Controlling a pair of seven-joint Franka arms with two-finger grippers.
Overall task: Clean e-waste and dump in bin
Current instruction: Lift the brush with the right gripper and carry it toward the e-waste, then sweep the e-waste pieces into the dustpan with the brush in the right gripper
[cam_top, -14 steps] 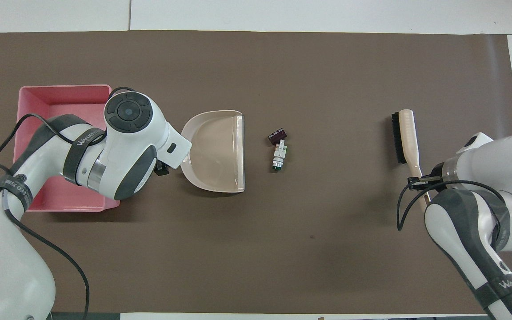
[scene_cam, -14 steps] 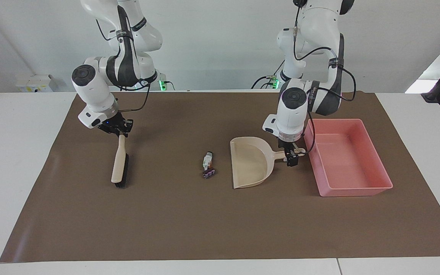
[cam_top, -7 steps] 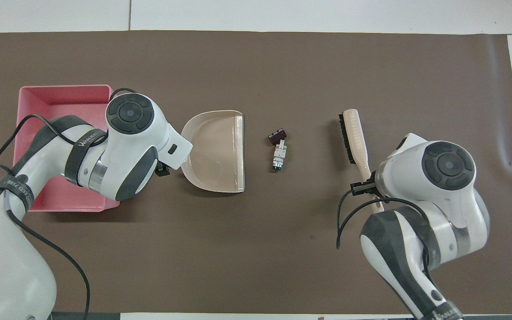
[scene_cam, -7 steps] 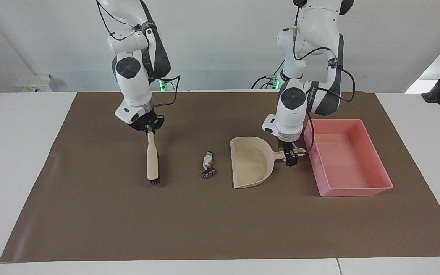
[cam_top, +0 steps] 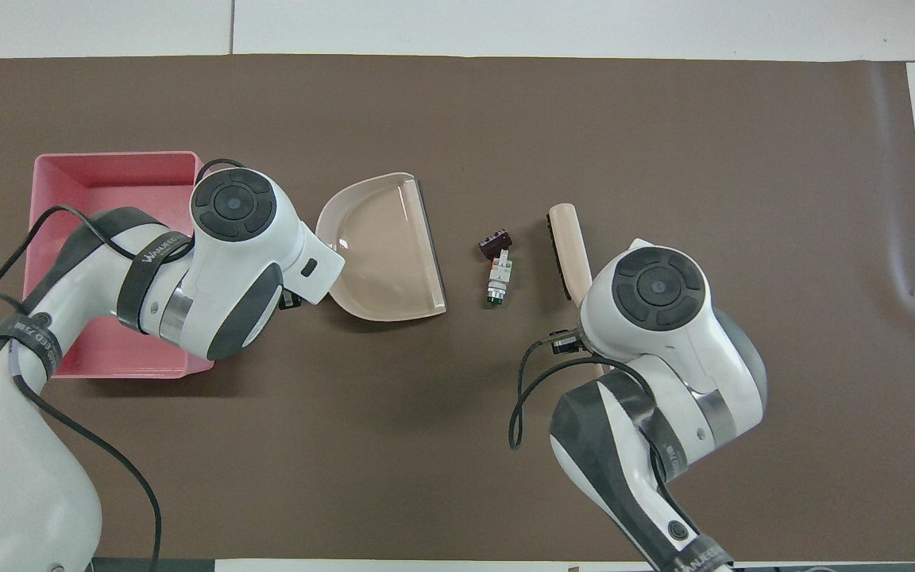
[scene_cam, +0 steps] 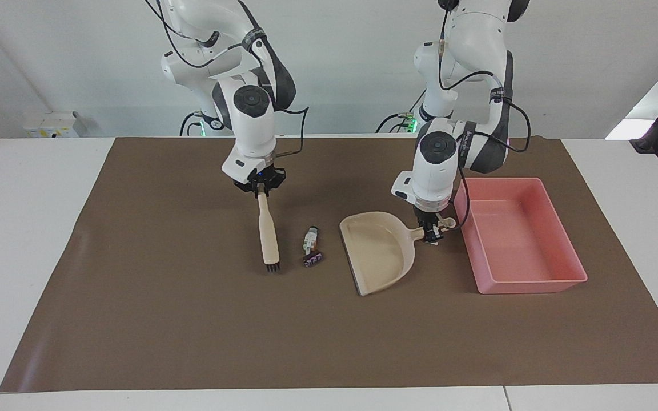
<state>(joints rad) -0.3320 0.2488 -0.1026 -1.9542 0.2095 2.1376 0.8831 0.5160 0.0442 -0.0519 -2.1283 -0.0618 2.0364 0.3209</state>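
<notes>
The e-waste lies mid-mat: a white oblong component [scene_cam: 309,240] [cam_top: 499,278] and a dark ridged block [scene_cam: 312,260] [cam_top: 495,242], touching each other. My right gripper [scene_cam: 260,191] is shut on the handle of a beige brush [scene_cam: 268,234] [cam_top: 569,250], which hangs bristles-down just beside the e-waste toward the right arm's end. My left gripper [scene_cam: 433,233] is shut on the handle of the beige dustpan [scene_cam: 379,251] [cam_top: 382,246], whose open lip faces the e-waste. The pink bin [scene_cam: 557,279] [cam_top: 108,163] sits beside the dustpan, toward the left arm's end. In the overhead view both wrists hide their grippers.
A brown mat [scene_cam: 329,342] covers the table, with white tabletop around it. The left arm's elbow and cable [cam_top: 44,238] hang over the bin's nearer part.
The right arm has carried the brush across the mat up to the e-waste. The left gripper has closed on the dustpan's handle and turned the pan a little.
</notes>
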